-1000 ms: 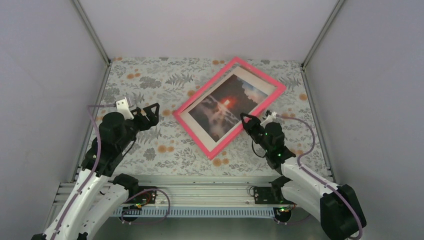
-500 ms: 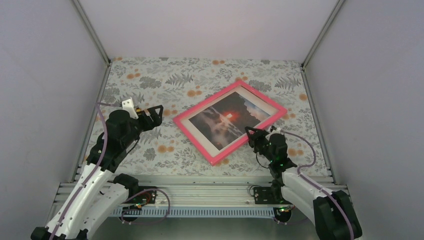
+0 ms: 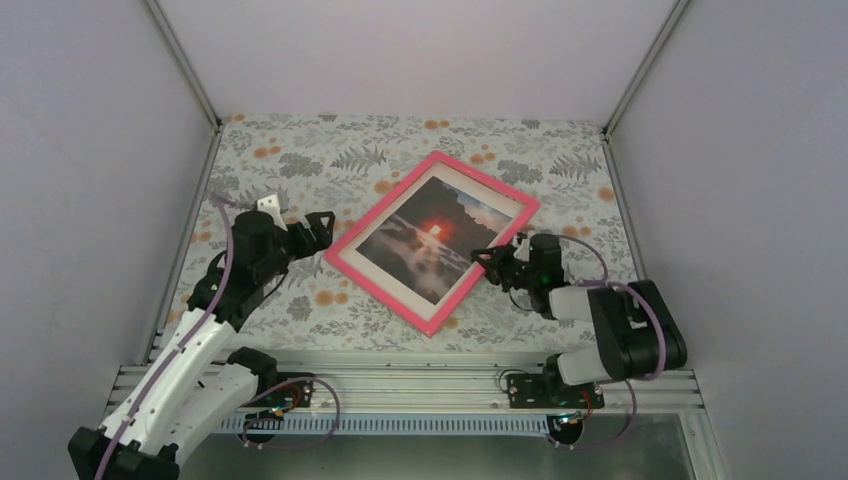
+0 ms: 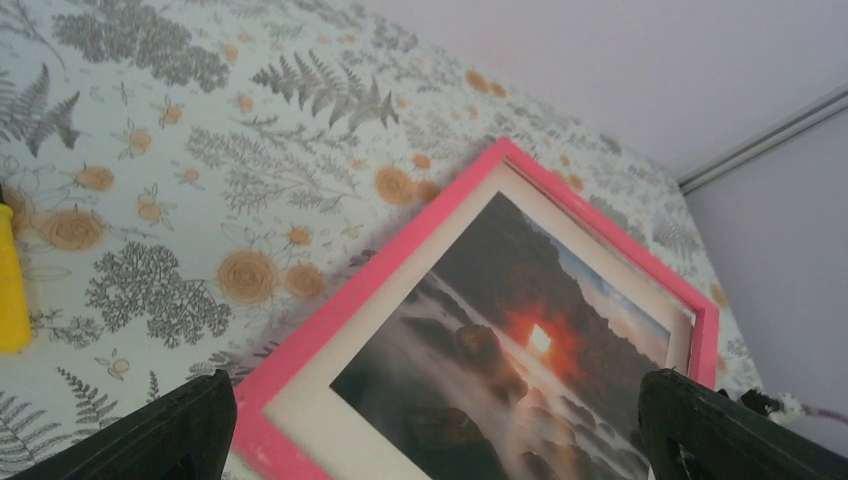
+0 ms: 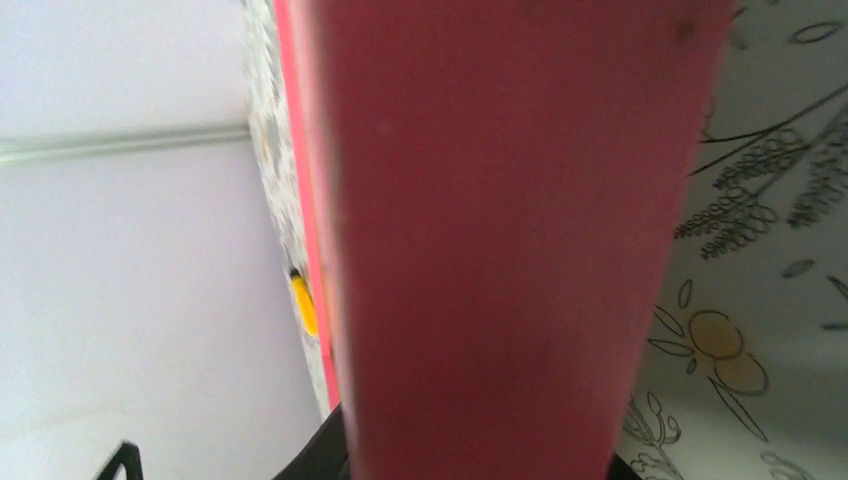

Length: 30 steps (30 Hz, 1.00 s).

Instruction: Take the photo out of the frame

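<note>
The pink frame (image 3: 380, 207) lies face up and skewed on the floral cloth, with the photo (image 3: 430, 235) of a red-orange sun and dark clouds inside it. My right gripper (image 3: 490, 262) is low at the frame's right edge and shut on it. In the right wrist view the pink edge (image 5: 500, 240) fills the middle and hides the fingers. My left gripper (image 3: 318, 228) is open and empty just left of the frame's left corner. In the left wrist view its black fingers (image 4: 170, 435) straddle the frame (image 4: 370, 275) and photo (image 4: 520, 330) from above.
The floral tablecloth (image 3: 300, 160) covers the table. White walls with metal posts (image 3: 625, 95) close in the left, back and right. A small yellow object (image 4: 10, 290) lies on the cloth left of the frame, also in the right wrist view (image 5: 302, 305).
The frame has come down from a raised tilt and shifted left with my right gripper, whose arm has folded low. My left gripper has moved right, closer to the frame's left corner.
</note>
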Tool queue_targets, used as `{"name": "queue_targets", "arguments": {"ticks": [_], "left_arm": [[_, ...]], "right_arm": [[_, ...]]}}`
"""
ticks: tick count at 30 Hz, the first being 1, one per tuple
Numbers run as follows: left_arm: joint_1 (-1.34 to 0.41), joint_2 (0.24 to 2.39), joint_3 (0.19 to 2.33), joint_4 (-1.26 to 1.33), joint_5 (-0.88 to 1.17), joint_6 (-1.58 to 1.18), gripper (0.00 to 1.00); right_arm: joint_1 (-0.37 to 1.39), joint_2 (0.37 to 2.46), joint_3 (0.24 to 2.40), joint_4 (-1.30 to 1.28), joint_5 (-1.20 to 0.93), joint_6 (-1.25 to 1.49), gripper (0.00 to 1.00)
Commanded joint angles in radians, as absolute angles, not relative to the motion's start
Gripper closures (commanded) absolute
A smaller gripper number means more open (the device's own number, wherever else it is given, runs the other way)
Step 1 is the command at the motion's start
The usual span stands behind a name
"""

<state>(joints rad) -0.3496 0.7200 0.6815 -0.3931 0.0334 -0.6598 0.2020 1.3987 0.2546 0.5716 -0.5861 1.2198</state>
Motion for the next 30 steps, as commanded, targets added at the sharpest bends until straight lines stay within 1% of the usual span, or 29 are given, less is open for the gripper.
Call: {"name": "queue_targets", "arguments": {"ticks": [1, 7, 9, 14, 17, 21, 24, 30], "left_arm": [[-0.346, 0.789, 0.667, -0.370, 0.050, -0.632, 0.00], [-0.346, 0.884, 0.666, -0.345, 0.060, -0.612, 0.00], [-0.346, 0.908, 0.664, -0.340, 0.058, -0.608, 0.00], [-0.345, 0.944, 0.654, -0.331, 0.051, -0.602, 0.00], [-0.346, 0.956, 0.647, -0.336, 0.038, -0.598, 0.00], [-0.347, 0.971, 0.633, -0.348, 0.014, -0.596, 0.00], [-0.346, 0.974, 0.617, -0.349, 0.004, -0.598, 0.00], [-0.346, 0.984, 0.591, -0.353, -0.060, -0.609, 0.00]], "right_arm": [[0.199, 1.525, 0.320, 0.277, -0.688, 0.904, 0.96], [0.176, 1.655, 0.481, 0.114, -0.754, 0.680, 0.96], [0.176, 1.715, 0.512, 0.078, -0.783, 0.618, 0.96], [0.190, 1.779, 0.550, 0.036, -0.810, 0.529, 0.96], [0.207, 1.799, 0.586, 0.000, -0.794, 0.491, 0.96], [0.235, 1.813, 0.672, -0.110, -0.740, 0.408, 0.96], [0.266, 1.820, 0.712, -0.118, -0.722, 0.428, 0.96], [0.300, 1.850, 0.762, -0.034, -0.732, 0.529, 0.96]]}}
